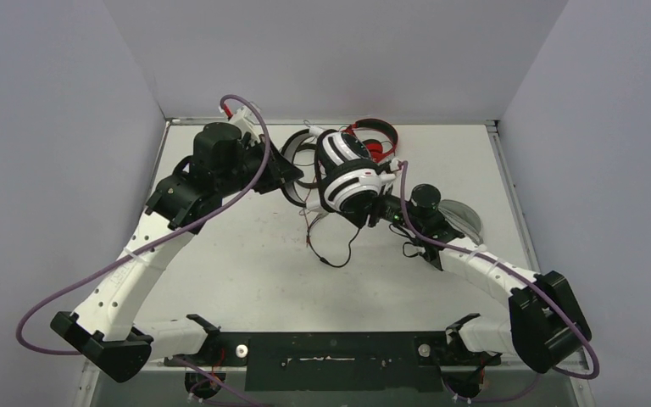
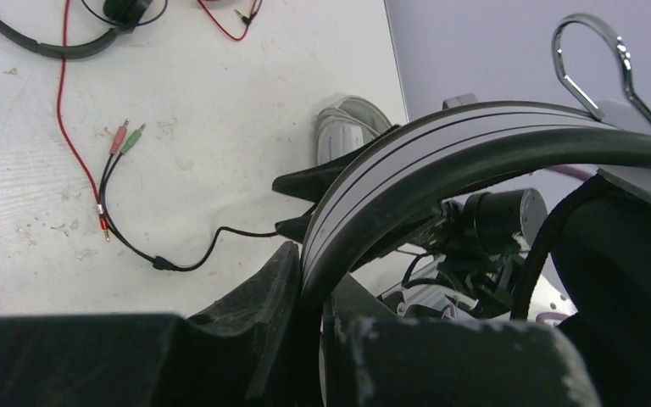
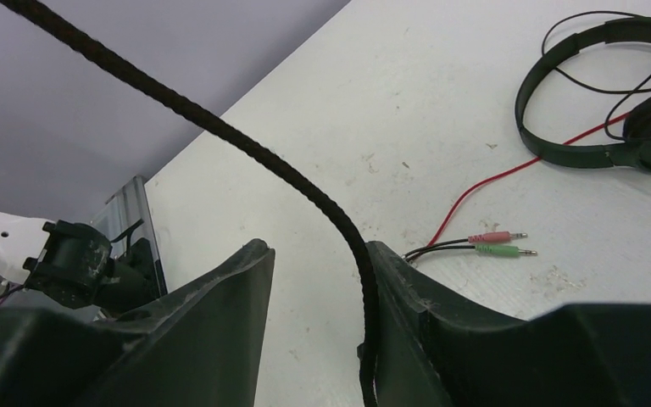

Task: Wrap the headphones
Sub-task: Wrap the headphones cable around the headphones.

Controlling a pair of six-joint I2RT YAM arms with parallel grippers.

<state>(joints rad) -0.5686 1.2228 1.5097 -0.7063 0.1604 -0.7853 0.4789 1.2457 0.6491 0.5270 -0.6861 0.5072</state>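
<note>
**Wrapping the white-and-black set: the cable isn't gripped yet**

The white-and-black headphones (image 1: 347, 174) seem to be held up off the counter (image 1: 246, 271) toward the back, with the red headphones (image 1: 375, 137) just behind them. The left gripper (image 2: 309, 284) looks clamped on the headband, so that's the anchor. The right gripper (image 3: 318, 254) is spread. A braided cable (image 3: 297, 174) runs through the gap and rests against one finger, not pinched.

My guess is the step is winding that cable round the set. So close on it lightly enough that it can slide, hold some tension, circle the band, and don't let the anchored side twist.

The overhead view gives the layout, but the headset hides the right gripper's fingers there. The right wrist view shows the gap and the braid. Both wrist views also catch the pink and green plugs (image 3: 498, 243) on the counter, not far from the black headphones (image 3: 602, 110). From overhead they're too small to make out.
</note>
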